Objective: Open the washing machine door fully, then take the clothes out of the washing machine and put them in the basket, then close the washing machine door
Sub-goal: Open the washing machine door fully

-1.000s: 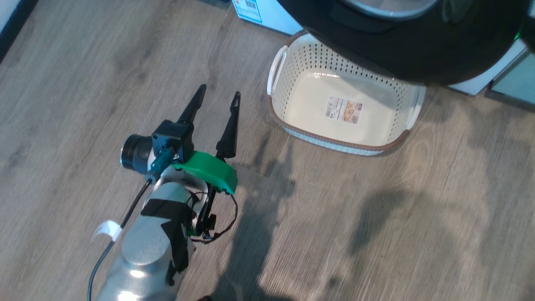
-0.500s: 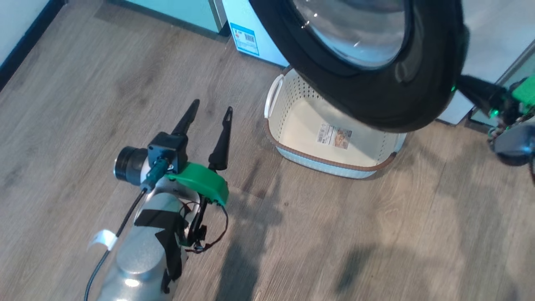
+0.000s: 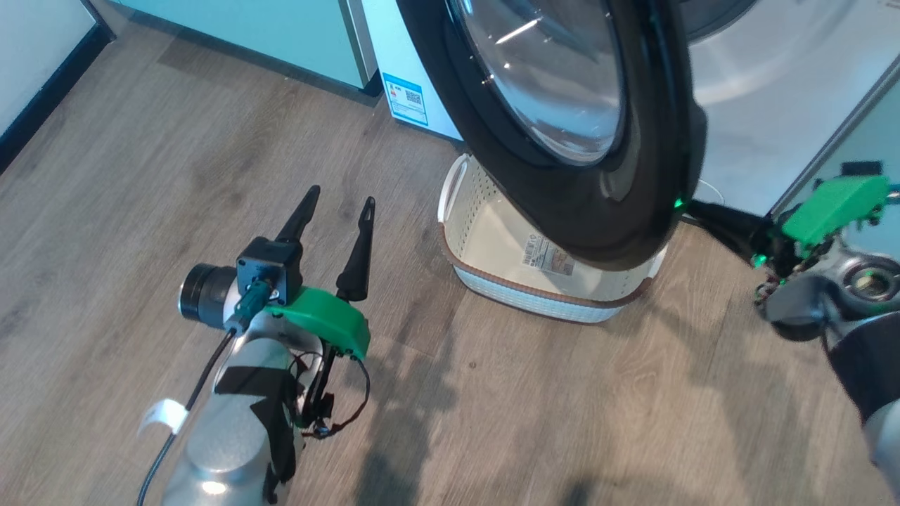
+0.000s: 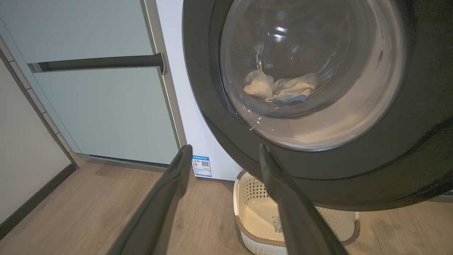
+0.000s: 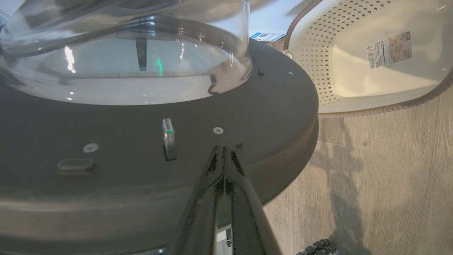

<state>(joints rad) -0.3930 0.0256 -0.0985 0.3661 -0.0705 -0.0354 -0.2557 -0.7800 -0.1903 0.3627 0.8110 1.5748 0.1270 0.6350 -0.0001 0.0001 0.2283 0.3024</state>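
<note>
The washing machine door (image 3: 598,225), glossy black with a bulging glass window, stands partly open and hangs over the basket (image 3: 478,211). My right gripper (image 3: 696,209) is shut, and its tips rest against the door's inner face (image 5: 177,148) near the rim, holding nothing. Out over the floor to the left of the basket, my left gripper (image 3: 337,204) is open and empty. In the left wrist view, the clothes (image 4: 279,86) show through the door glass as a cream heap with blue trim, lying in the drum. The white washing machine (image 3: 759,91) stands behind the door.
Pale green cabinets (image 3: 267,28) flank the machine on the left, with a dark skirting board (image 3: 42,91) along the left wall. The cream basket (image 5: 371,71) sits on wood floor directly below the door and holds only its label.
The head camera has tilted up, bringing the machine front and my right gripper into view. The door now looks more edge-on. My left arm keeps its pose, gripper still open.
</note>
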